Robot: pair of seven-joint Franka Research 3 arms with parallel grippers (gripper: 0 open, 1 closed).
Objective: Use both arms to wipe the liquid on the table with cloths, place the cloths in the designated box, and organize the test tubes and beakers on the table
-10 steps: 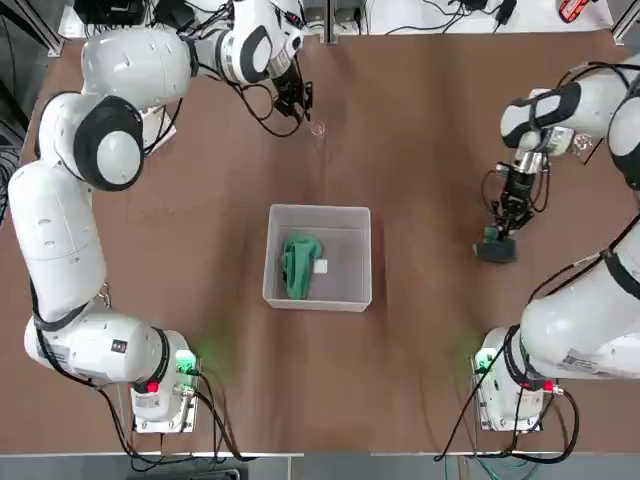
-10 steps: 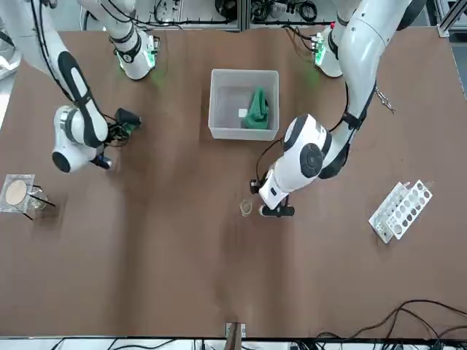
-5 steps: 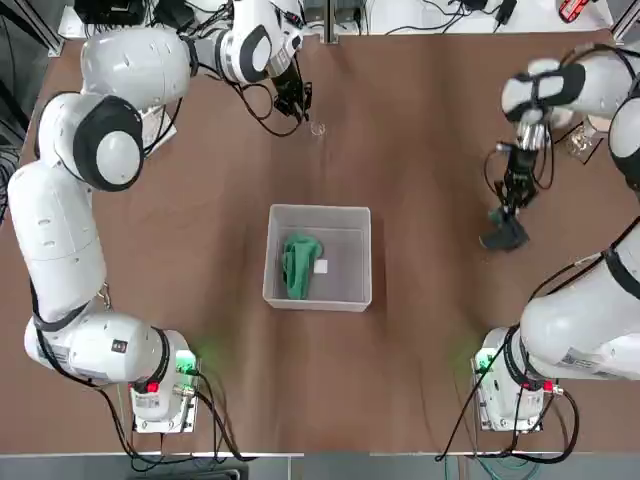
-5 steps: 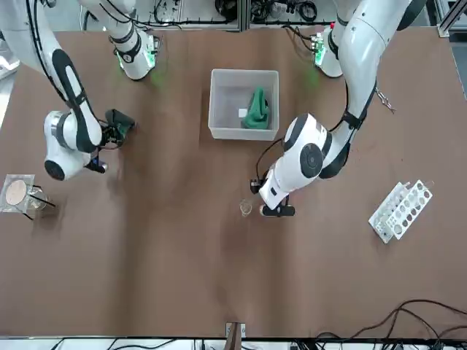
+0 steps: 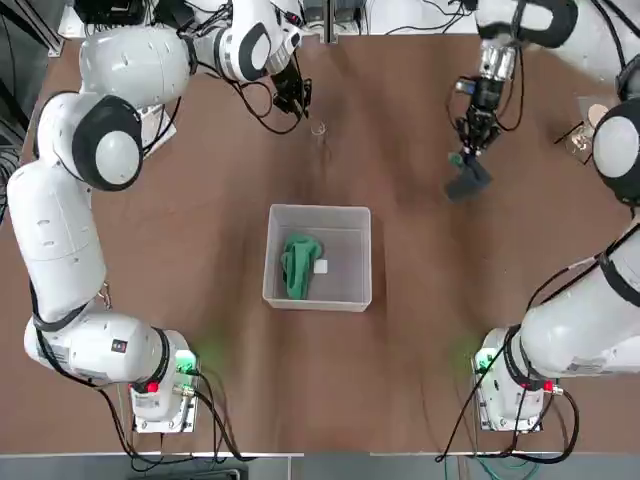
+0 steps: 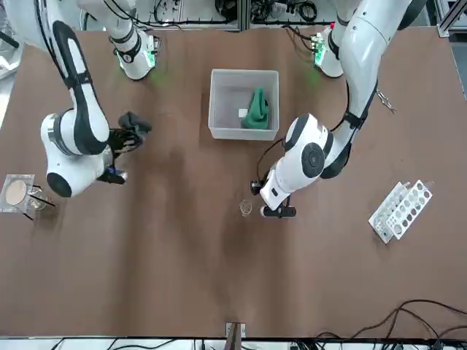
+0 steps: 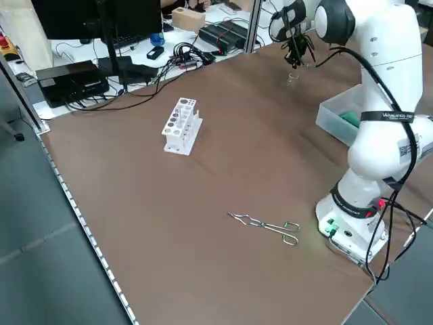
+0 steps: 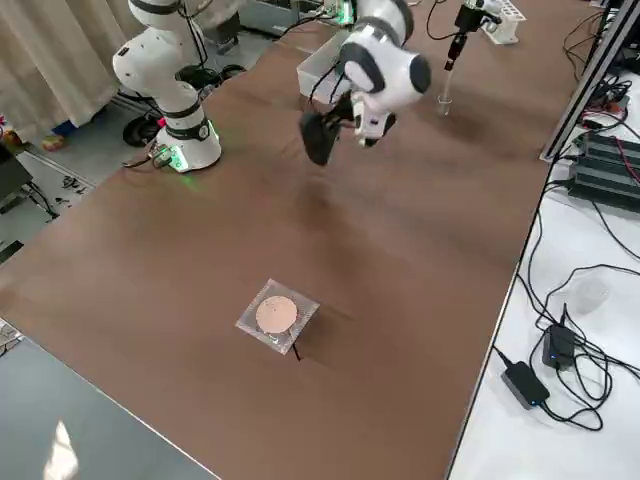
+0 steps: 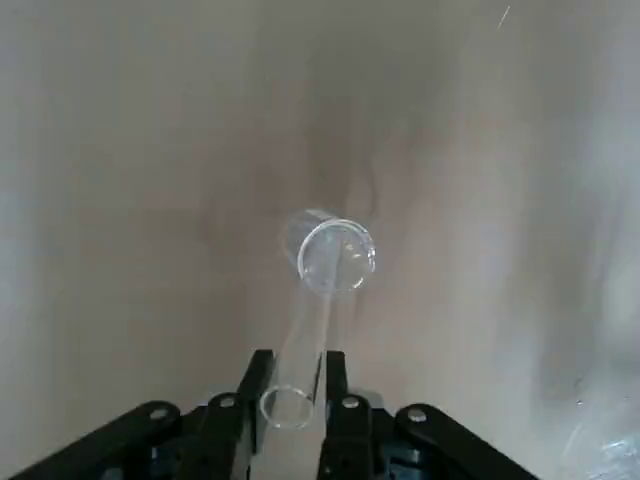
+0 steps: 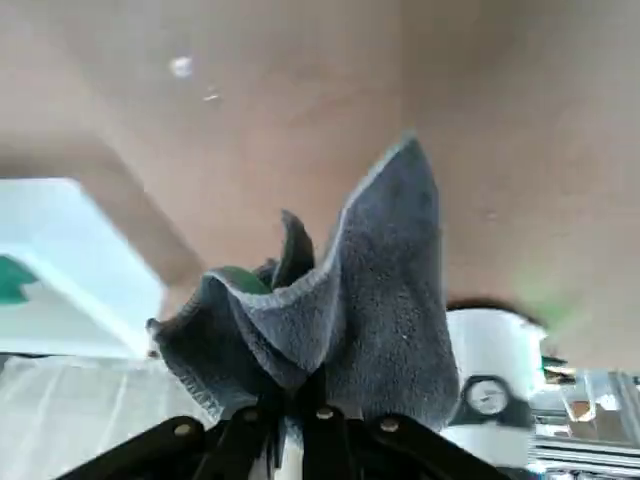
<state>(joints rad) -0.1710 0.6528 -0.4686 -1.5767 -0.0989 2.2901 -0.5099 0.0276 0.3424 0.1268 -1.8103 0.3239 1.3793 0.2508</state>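
Observation:
My left gripper (image 5: 300,108) is at the far side of the table (image 5: 200,220), shut on a clear glass test tube (image 9: 300,360). The tube's far end points at a tiny clear beaker (image 9: 337,257) that stands on the table beside the fingers (image 5: 318,128). My right gripper (image 5: 466,160) hangs above the table right of centre, shut on the dark grey cloth (image 5: 465,183), which dangles free of the surface (image 10: 340,300). The green cloth (image 5: 298,265) lies inside the translucent box (image 5: 345,300) in the middle.
A white perforated tube rack (image 6: 400,210) lies on the left arm's side. A clear square holder with a tan disc (image 6: 16,192) sits on the right arm's side near the far edge. Metal tongs (image 7: 267,225) lie near the left base. Cables run past the far edge.
The right arm has lifted the grey cloth off the table and carried it toward the far side and inward toward the centre. The left gripper has stayed beside the beaker.

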